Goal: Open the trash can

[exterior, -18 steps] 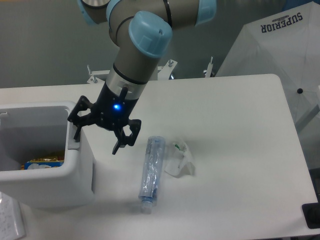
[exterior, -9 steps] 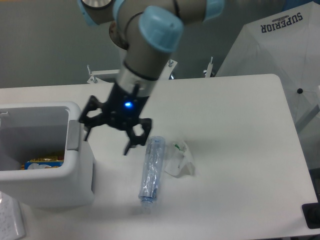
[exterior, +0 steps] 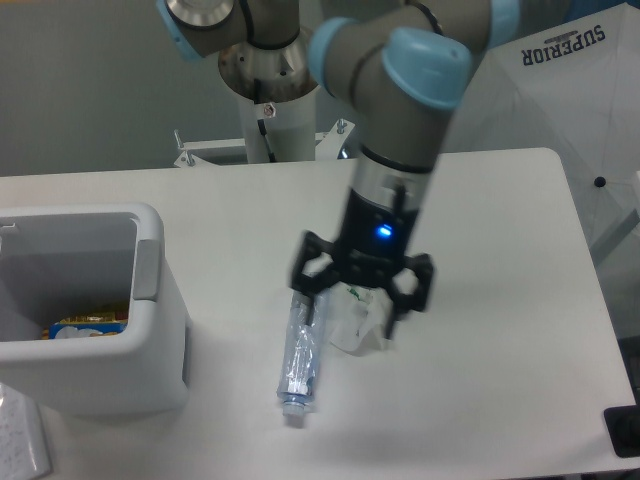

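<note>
The trash can [exterior: 120, 370] is a big white boxy bin at the table's left edge. Its top stands open and I can see inside; no lid lies over it. A grey push-tab [exterior: 147, 270] sits on its right rim. My gripper [exterior: 349, 322] is open and empty. It hangs well to the right of the can, over a clear crushed plastic bottle [exterior: 298, 355] and a crumpled clear wrapper [exterior: 358, 335]. Its fingers straddle the wrapper, and one fingertip [exterior: 304, 312] is by the bottle's upper end.
A yellow and blue packet [exterior: 85, 325] lies inside the can. A sheet of paper [exterior: 20, 440] lies at the bottom left corner. A white "SUPERIOR" cover [exterior: 545, 90] stands off the table's far right. A black object [exterior: 622, 430] is at the bottom right.
My gripper has moved right from the can's push-tab rim, across the table, to above the bottle and wrapper. It stayed open. The can has not moved.
</note>
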`<state>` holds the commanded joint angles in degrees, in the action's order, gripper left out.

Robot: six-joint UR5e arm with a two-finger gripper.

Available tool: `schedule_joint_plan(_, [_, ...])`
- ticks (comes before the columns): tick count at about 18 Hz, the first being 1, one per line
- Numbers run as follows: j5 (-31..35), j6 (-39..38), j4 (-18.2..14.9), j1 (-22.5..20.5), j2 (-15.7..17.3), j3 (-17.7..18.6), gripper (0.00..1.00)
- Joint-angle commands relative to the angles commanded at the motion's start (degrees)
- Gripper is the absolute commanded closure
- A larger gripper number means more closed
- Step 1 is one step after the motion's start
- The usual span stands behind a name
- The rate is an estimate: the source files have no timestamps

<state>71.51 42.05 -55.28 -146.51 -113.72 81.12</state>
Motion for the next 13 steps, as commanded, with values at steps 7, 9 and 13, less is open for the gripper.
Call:
schedule_joint_plan(7, [8.54, 23.57, -0.61, -4.48, -3.44, 0.00, 0.00])
schedule_joint_plan(9, [11.44, 28.24, -0.79, -5.27, -3.62, 0.09, 0.00])
schedule_joint_plan(13, [13.83, 30.98, -1.14, -6.42, -3.71, 0.09, 0.00])
